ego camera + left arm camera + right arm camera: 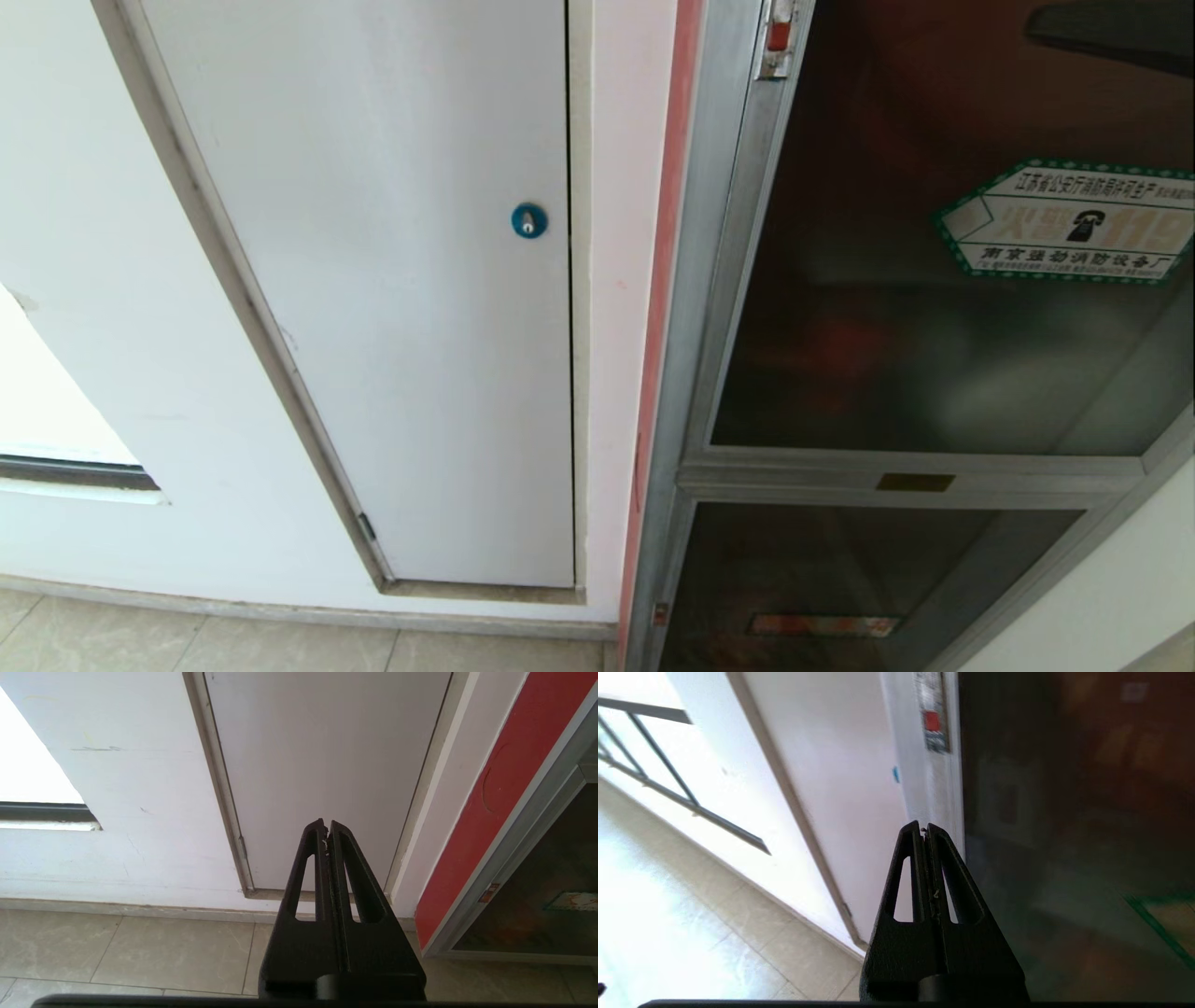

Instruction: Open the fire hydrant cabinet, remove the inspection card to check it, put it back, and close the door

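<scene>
Right hand (924, 833), closed and empty, points at the door (1064, 812) above a tiled floor (691, 914).

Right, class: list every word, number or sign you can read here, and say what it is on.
"119", with a phone icon: hexagonal sticker on the door.
Sticker's Chinese lines: too small to read surely.
Brass plate, red label strip, red tag: unreadable.

bright daylight; blurred, overexposed right wrist view
</scene>
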Robot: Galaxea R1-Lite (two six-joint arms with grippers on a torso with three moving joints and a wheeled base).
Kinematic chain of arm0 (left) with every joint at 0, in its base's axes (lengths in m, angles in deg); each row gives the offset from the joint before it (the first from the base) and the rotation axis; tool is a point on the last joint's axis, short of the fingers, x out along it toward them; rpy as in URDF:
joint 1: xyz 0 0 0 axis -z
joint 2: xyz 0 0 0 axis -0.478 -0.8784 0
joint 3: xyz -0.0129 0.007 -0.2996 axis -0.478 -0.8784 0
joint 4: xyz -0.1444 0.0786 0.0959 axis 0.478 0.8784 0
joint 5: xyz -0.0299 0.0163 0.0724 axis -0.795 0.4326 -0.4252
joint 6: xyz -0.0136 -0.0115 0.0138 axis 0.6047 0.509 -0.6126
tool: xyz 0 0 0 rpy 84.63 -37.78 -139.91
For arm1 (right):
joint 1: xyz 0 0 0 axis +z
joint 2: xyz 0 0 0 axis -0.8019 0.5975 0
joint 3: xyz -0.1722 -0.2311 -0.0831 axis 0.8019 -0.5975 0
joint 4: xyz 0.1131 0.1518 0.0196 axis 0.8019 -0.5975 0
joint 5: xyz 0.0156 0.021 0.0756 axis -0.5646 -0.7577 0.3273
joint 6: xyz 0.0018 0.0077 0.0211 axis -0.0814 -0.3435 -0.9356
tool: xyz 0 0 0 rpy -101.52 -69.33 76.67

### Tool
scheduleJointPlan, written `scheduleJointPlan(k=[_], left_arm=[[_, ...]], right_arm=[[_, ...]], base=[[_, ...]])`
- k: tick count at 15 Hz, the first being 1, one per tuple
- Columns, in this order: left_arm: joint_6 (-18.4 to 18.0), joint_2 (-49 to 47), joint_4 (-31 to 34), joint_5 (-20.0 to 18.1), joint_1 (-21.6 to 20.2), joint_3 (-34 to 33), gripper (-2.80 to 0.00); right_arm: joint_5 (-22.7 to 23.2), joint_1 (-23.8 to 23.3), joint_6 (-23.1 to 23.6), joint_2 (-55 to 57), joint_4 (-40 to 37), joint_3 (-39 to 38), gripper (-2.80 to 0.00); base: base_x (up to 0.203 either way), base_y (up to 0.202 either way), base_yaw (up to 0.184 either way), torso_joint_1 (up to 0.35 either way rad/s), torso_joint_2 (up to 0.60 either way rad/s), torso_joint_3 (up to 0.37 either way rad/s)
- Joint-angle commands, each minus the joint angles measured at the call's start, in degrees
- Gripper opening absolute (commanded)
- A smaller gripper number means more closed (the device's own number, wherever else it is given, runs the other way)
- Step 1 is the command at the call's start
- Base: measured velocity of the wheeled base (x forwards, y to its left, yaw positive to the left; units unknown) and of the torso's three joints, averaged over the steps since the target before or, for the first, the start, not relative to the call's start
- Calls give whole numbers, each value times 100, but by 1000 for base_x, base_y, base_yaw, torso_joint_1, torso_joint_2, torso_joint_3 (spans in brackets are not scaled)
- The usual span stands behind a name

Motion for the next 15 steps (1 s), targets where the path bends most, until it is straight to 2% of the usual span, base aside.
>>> scheduleJointPlan(k=[1, 5, 8, 15], left_arm=[[2, -5, -1, 0, 0, -9, -280], [2, -5, -1, 0, 0, -9, -280], [2, -5, -1, 0, 0, -9, -280], [2, -5, -1, 0, 0, -9, -280]], right_arm=[[12, 229, -5, 571, -12, 393, -280], [44, 599, -21, 1340, -110, 1088, -280], [45, 652, -26, 1823, -141, 1687, -280], [-95, 656, -13, 2311, -105, 2227, -280]], base=[[0, 0, 0, 0, 0, 0], [0, 0, 0, 0, 0, 0], [0, 0, 0, 0, 0, 0], [0, 0, 0, 0, 0, 0]])
